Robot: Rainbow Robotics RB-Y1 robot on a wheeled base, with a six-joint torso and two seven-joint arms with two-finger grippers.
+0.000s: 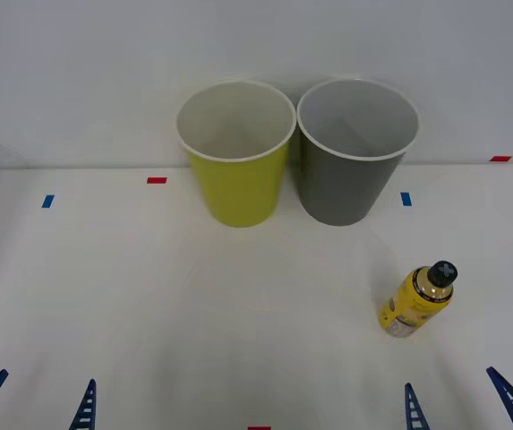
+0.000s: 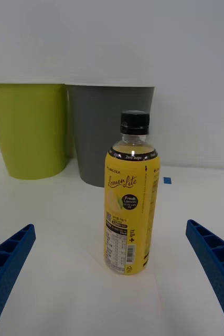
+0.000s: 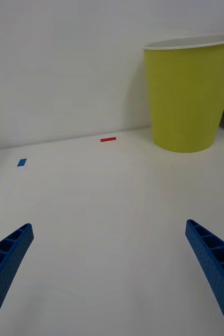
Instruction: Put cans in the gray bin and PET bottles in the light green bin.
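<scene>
Right tool (image 1: 464, 401) wide open, empty, near upright PET bottle (image 1: 416, 301); left tool (image 1: 34, 401) likewise open.

Before me the lime bin (image 1: 236, 179) and gray bin (image 1: 353, 175) stand upright, open and touching at the back of my worktop, lime on the left, while the yellow-labelled, black-capped bottle (image 1: 416, 301) stands upright, nearer, right of both.

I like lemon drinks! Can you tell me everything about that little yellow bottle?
The bottle is small clear plastic with a black screw cap, wrapped in a yellow "Lemon Lite" label with a barcode near its base. It stands upright and capped on the white table, nearer than the gray bin, touched by nothing else.
</scene>
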